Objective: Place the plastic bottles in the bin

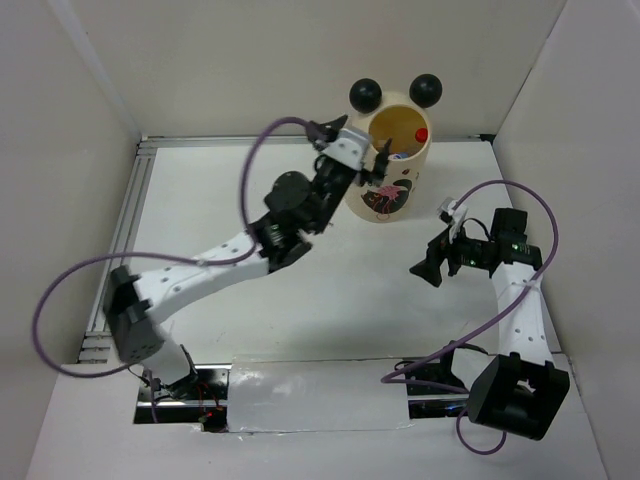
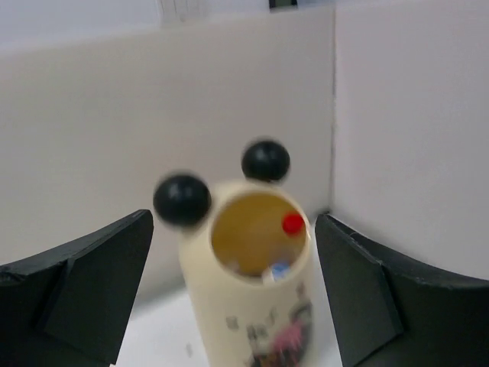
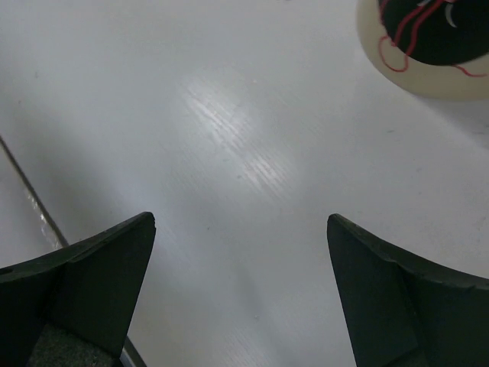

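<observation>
The cream bin (image 1: 395, 165) with two black ball ears stands at the back of the table. It also fills the middle of the left wrist view (image 2: 252, 306). Inside it I see a red cap (image 1: 421, 134) and a blue-and-white bottle top (image 2: 276, 271) against the yellow wall. No bottle lies on the table. My left gripper (image 1: 375, 162) is open and empty, at the bin's left rim. My right gripper (image 1: 428, 268) is open and empty, low over bare table to the right front of the bin, whose base shows in the right wrist view (image 3: 428, 46).
White walls close in the table on the left, back and right. A metal rail (image 1: 125, 230) runs along the left edge.
</observation>
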`<state>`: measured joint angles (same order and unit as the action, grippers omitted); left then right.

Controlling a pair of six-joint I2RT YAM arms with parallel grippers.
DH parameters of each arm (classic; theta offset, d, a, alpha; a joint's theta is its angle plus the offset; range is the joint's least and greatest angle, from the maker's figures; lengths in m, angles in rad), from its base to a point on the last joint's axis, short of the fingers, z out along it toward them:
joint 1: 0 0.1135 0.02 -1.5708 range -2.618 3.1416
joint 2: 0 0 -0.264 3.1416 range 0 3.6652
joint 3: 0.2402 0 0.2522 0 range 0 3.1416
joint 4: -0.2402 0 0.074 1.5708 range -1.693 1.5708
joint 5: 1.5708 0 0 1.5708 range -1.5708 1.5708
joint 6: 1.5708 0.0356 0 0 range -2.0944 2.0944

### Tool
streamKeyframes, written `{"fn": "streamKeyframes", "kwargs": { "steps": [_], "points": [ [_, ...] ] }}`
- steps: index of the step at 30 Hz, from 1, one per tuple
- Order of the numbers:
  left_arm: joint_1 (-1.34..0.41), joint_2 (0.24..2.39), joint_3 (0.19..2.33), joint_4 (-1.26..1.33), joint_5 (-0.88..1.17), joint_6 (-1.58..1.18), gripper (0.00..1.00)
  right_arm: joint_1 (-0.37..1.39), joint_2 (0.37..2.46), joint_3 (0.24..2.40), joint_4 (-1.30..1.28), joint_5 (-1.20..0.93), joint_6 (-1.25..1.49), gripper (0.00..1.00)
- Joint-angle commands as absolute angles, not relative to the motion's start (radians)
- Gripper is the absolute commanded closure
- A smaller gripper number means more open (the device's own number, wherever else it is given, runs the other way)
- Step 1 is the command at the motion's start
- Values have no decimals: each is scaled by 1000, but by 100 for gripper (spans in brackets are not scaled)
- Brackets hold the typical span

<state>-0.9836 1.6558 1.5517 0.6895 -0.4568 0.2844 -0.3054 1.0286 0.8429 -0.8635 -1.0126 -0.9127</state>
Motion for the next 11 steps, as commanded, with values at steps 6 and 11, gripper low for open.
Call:
{"fn": "streamKeyframes", "kwargs": {
  "steps": [6,11],
  "points": [
    [-847,988,944,-28,-469,-294,0,-313,997,844,-609,-772,-466,0],
    [-674,739,727,-169,-414,-376,0,-322,977,787,-471,-742,-378,0]
  ]
}}
